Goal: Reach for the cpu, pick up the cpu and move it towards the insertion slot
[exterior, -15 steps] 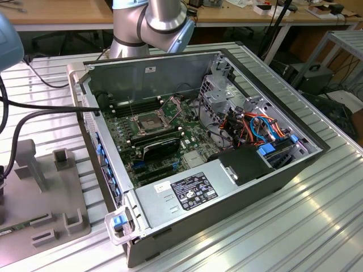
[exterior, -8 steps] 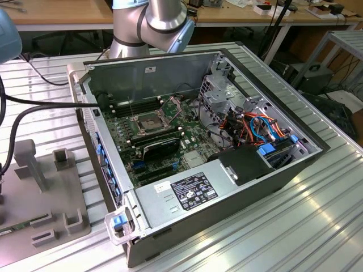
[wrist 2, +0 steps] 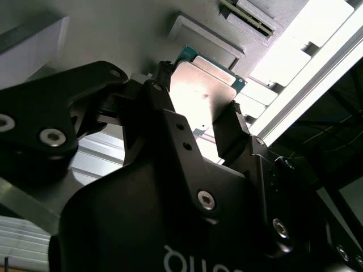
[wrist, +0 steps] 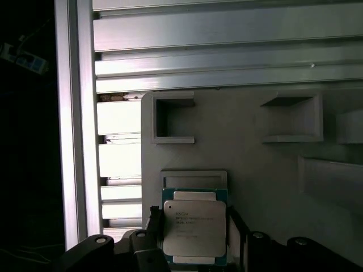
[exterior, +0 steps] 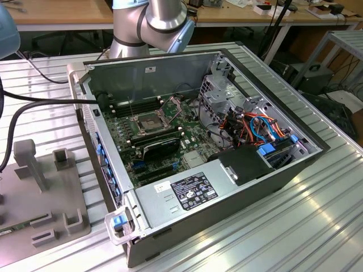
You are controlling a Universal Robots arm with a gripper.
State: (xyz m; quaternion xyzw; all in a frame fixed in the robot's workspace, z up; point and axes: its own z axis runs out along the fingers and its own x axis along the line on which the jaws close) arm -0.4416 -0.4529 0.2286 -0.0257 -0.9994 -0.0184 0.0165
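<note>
Gripping the cpu (wrist: 194, 229) by two opposite edges, the end effector (wrist: 194, 218) has its black fingers (wrist: 233, 224) closed against the chip in both wrist views. The cpu's pale metal face is turned towards the cameras. The chip sits over a grey plate (wrist: 255, 187), overlapping a shallow square frame (wrist: 194, 177) moulded into it. I cannot tell whether it is clear of that frame. Open-sided pockets (wrist: 173, 120) stand further along the plate.

In the exterior view the plate (exterior: 57, 195) lies on a ribbed aluminium tabletop (exterior: 317, 226), at about 8 o'clock from an open computer case (exterior: 159, 71). Inside the case, the slot (exterior: 148, 122) sits on the green board with its load plate tipped up. It lies at roughly 11 o'clock from the silver power supply (exterior: 187, 190).

The arm (exterior: 153, 20) rises at 12 o'clock behind the case. A thick black cable (exterior: 34, 105) runs across the tabletop at 9 o'clock. Wooden benches (exterior: 57, 11) line the back of the room, and a metal rack (exterior: 346, 42) stands at 2 o'clock.
</note>
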